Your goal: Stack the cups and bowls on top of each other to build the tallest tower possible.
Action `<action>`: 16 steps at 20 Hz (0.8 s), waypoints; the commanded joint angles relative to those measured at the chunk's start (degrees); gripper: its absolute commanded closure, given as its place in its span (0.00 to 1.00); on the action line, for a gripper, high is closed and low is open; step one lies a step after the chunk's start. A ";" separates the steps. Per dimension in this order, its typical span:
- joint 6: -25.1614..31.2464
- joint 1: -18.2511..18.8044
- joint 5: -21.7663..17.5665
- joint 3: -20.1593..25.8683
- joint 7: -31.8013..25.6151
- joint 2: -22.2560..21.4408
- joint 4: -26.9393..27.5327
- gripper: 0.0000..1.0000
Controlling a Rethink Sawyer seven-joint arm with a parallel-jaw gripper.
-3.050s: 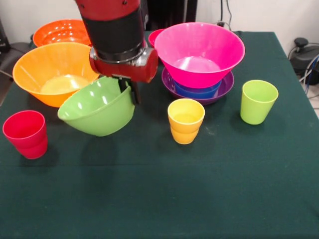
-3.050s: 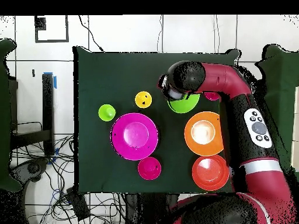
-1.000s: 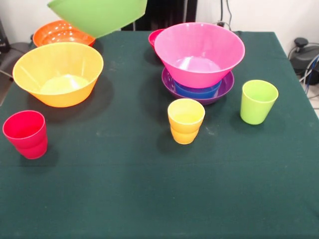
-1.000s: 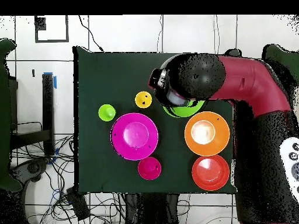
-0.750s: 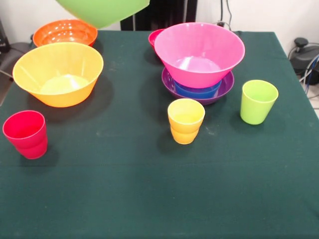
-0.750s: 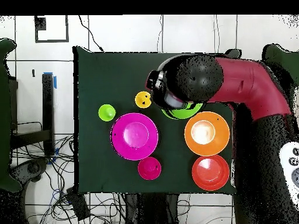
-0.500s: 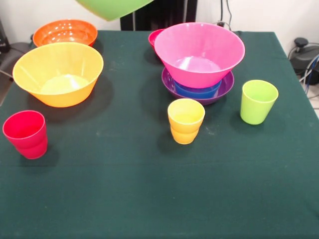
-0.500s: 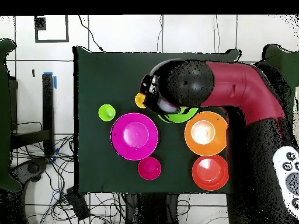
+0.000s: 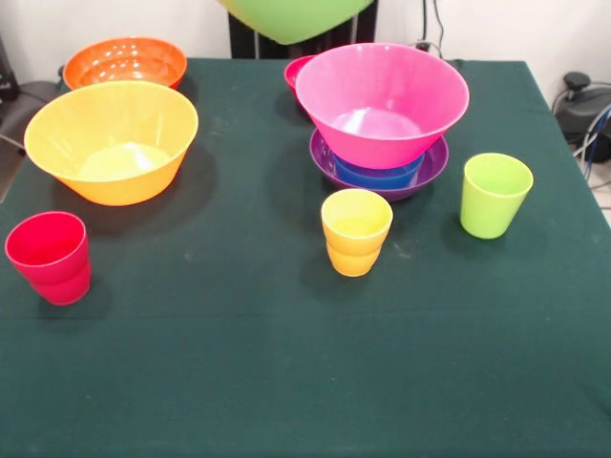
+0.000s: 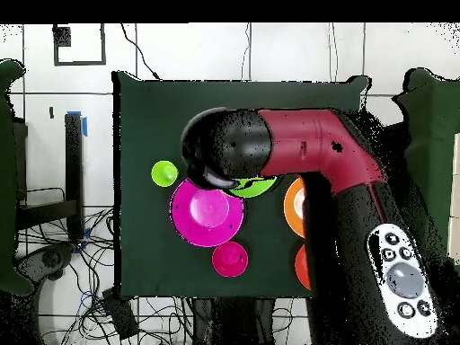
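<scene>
A lime green bowl (image 9: 296,17) hangs high above the tabletop (image 9: 286,363), just beside the pink bowl (image 9: 382,100); the end effector itself is out of the front view, its grip closed on the green bowl.

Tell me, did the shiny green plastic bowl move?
Yes. The lime green plastic bowl went up off the table and across, toward the big pink bowl.

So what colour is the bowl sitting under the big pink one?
Blue, and that blue bowl itself rests in a purple bowl. The front view shows it best.
</scene>
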State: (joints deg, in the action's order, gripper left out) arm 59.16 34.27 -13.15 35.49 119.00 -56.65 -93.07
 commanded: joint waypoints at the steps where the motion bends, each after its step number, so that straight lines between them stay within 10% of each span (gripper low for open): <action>1: -6.77 -4.21 0.47 -3.73 7.83 0.61 -8.07 1.00; 16: -10.83 -6.79 2.16 -6.98 7.65 2.31 -8.44 1.00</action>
State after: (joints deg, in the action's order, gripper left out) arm 50.57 28.94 -11.62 32.56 119.01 -56.82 -97.37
